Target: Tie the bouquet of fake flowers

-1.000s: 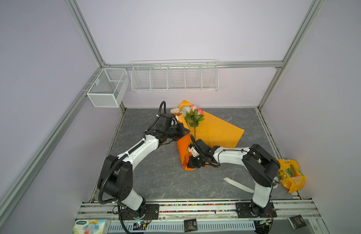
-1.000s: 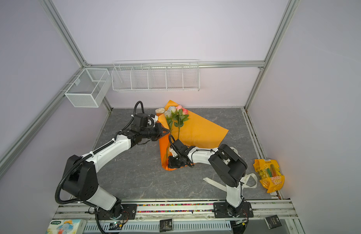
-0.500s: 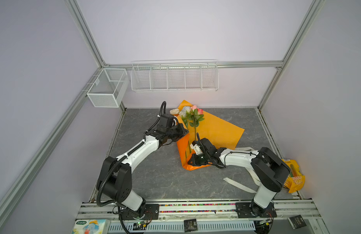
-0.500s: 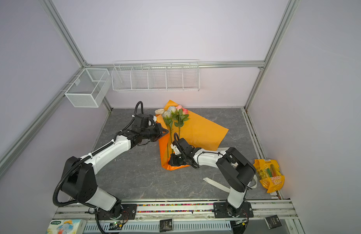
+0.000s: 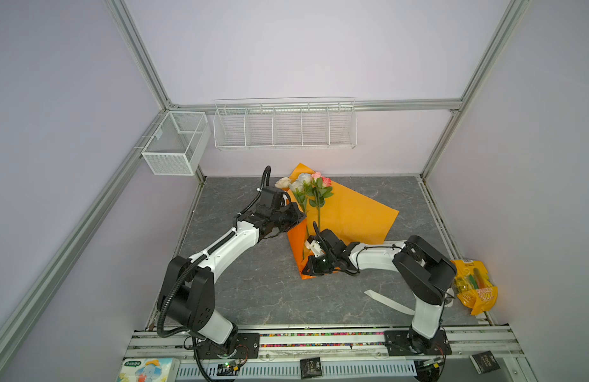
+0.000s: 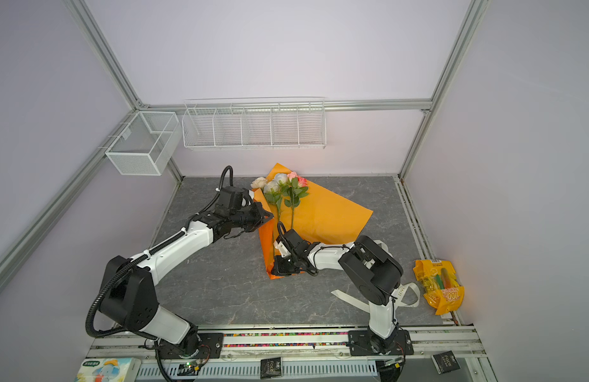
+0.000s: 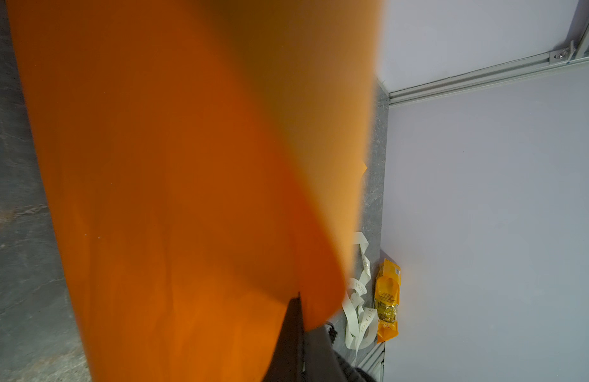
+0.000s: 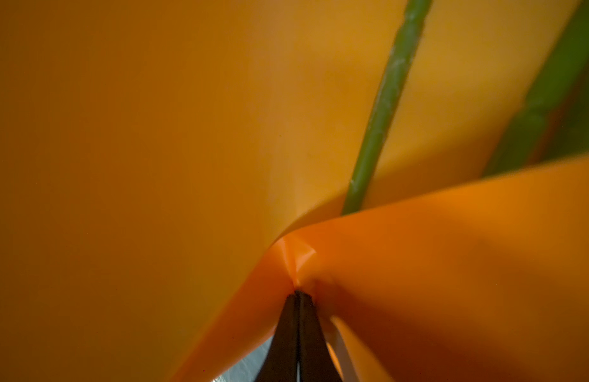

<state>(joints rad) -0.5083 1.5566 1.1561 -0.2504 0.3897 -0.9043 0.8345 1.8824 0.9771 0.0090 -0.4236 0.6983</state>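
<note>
Presently in view: bouquet of fake flowers (image 5: 311, 190) (image 6: 283, 191), a small bunch of pink, cream and white artificial roses with green leaves and long thin green stems.
Bouquet position: lying on the orange wrapping sheet (image 5: 352, 215) (image 6: 326, 211) (image 7: 187, 165) (image 8: 154, 132), a smooth, roughly square sheet; blooms at its far corner, stems running toward its near corner.
Stems: two green stems (image 8: 380, 125) pass under a raised fold of the sheet in the right wrist view.
Left gripper (image 5: 301, 216) (image 6: 270, 216): at the sheet's left edge, fingers together, clamped on that edge.
Right gripper (image 5: 310, 269) (image 6: 279, 269) (image 8: 298, 294): at the sheet's near corner, fingers pressed together on a puckered pinch of the sheet.
Edges: the sheet's right half lies flat; its left flap stands lifted beside the stems.
Open room: tabletop shows open left of the sheet and nearer than its near corner.
Other items: cream lettered ribbon (image 5: 389, 302) (image 6: 409, 291) (image 7: 359, 314) well right of the sheet's near corner; yellow snack bag (image 5: 475, 287) (image 6: 440, 284) (image 7: 387, 297) farther right, well apart from the sheet.
Surface: grey marbled tabletop (image 5: 253, 281) (image 6: 220, 281).
Room: pale lilac walls, aluminium frame; white wire rack (image 5: 284, 125) (image 6: 253, 125) and white mesh box (image 5: 175, 142) (image 6: 144, 142) hang behind the sheet.
</note>
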